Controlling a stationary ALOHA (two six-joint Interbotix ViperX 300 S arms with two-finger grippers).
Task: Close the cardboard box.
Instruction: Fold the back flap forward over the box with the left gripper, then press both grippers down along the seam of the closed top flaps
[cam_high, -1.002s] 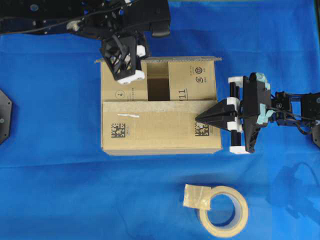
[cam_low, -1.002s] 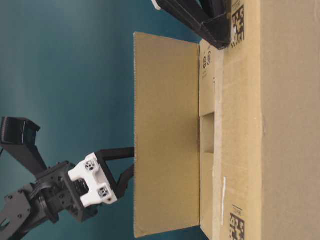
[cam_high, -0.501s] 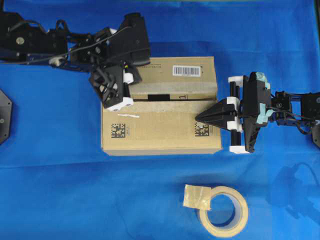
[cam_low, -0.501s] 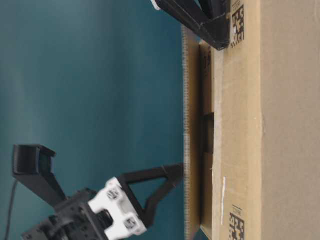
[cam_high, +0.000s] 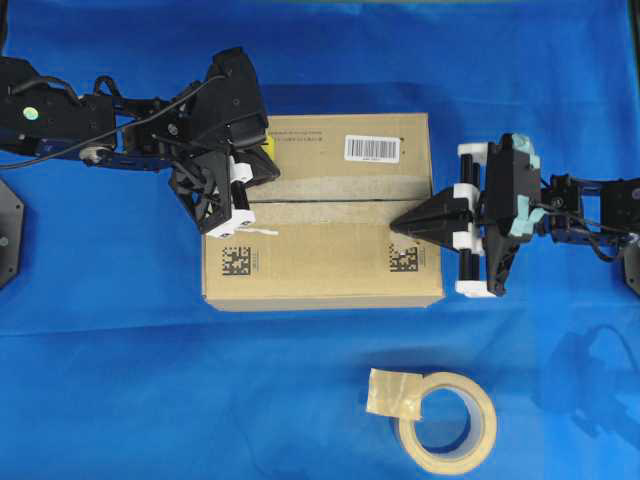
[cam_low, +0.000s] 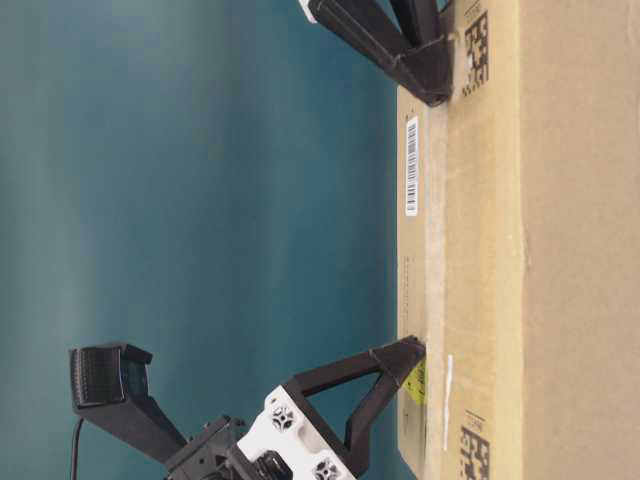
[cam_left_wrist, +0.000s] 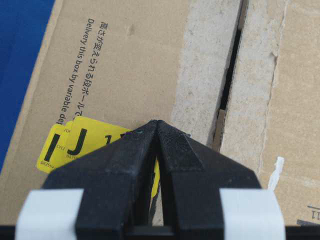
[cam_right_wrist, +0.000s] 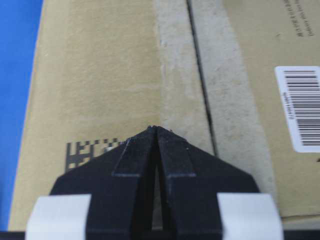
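Note:
The cardboard box (cam_high: 320, 250) lies mid-table with both long top flaps down flat, meeting at a narrow seam (cam_left_wrist: 230, 75). The far flap carries a white barcode label (cam_high: 372, 147) and a yellow sticker (cam_left_wrist: 65, 142). My left gripper (cam_high: 245, 185) is shut and empty, its tips pressed on the far flap at the sticker, close to the seam at the box's left end (cam_left_wrist: 156, 122). My right gripper (cam_high: 392, 225) is shut and empty, its tips on the near flap by the black square code (cam_right_wrist: 90, 147), at the right end (cam_right_wrist: 154, 128). The table-level view shows both tips touching the box top (cam_low: 480, 250).
A beige tape roll (cam_high: 447, 422) with a loose end lies on the blue cloth (cam_high: 120, 380) in front of the box, to the right. A black mount (cam_high: 8, 232) sits at the left edge.
The far flap swung from upright down to flat on the box top, with my left gripper following it down toward the seam. My right gripper shifted slightly and still rests on the near flap.

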